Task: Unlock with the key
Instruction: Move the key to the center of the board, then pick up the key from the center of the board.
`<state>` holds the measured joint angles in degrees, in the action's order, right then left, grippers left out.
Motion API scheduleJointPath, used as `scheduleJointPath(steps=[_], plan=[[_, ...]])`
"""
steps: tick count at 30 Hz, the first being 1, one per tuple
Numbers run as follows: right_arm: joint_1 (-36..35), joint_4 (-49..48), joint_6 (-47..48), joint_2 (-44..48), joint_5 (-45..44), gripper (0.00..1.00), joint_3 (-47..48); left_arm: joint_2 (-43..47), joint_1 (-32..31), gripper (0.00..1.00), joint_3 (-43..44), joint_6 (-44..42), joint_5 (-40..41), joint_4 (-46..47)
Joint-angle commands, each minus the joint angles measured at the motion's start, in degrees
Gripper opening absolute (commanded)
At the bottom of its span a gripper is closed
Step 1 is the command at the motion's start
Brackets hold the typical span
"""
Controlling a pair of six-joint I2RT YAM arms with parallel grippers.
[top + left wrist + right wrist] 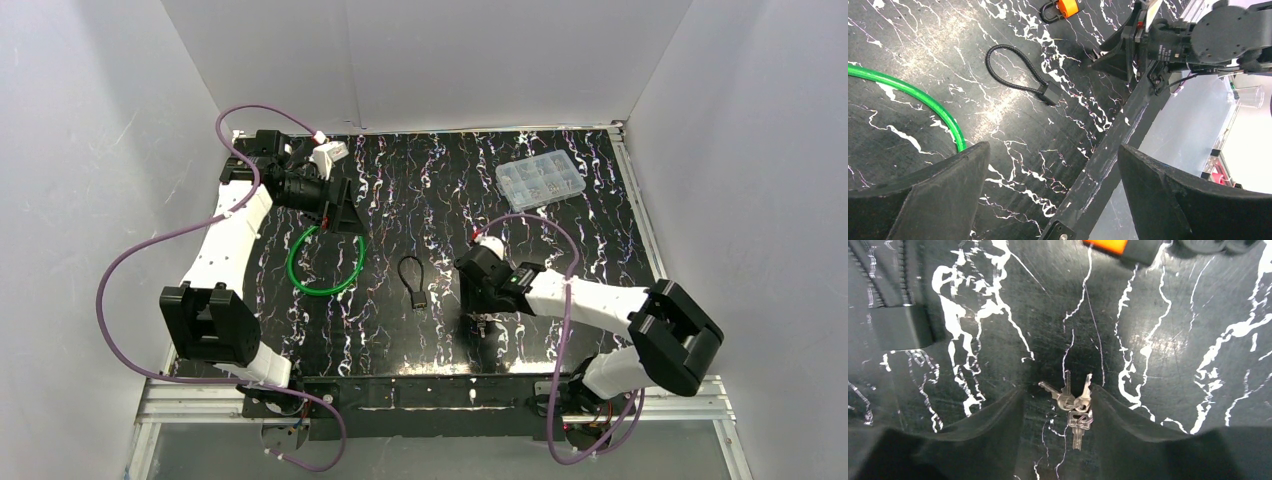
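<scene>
A bunch of silver keys on a ring lies flat on the black marbled table. My right gripper hangs low over it, open, its fingers on either side of the bunch; the keys touch the right finger and stand apart from the left. An orange-and-black padlock lies just beyond the keys, and its shackle shows in the left wrist view. My left gripper is open and empty, raised at the table's far left.
A black cable loop with a small block end lies mid-table, left of the right gripper. A green ring of tube lies under the left gripper. A clear parts box stands at the far right.
</scene>
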<state>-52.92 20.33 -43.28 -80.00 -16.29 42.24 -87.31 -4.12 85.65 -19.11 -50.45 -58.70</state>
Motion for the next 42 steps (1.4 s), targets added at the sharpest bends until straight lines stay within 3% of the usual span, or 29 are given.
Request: scheduleJointPath(steps=[1,12,27,36,42], plan=[[0.3,4.8,2.6,4.9,-1.2,0.63,5.7,2.3,-0.3,0.99,0.1,0.5,-1.7,-0.5],[1.2,8.8,0.8,11.6,-2.5,0.63,1.4,3.2,-0.8,0.99,1.6,0.2,-2.7,-3.6],[1.5,6.7,-0.6,13.6,1.2,0.62,-0.4,6.4,0.3,0.99,5.5,-0.4,3.8,-11.7],[1.6,7.3,-2.6,12.4,1.4,0.52,-0.9,8.6,0.4,0.99,0.6,0.7,4.1,-9.6],[1.7,10.8,-4.4,13.1,1.2,0.56,0.2,12.4,0.4,0.99,-1.6,2.7,6.0,-5.4]])
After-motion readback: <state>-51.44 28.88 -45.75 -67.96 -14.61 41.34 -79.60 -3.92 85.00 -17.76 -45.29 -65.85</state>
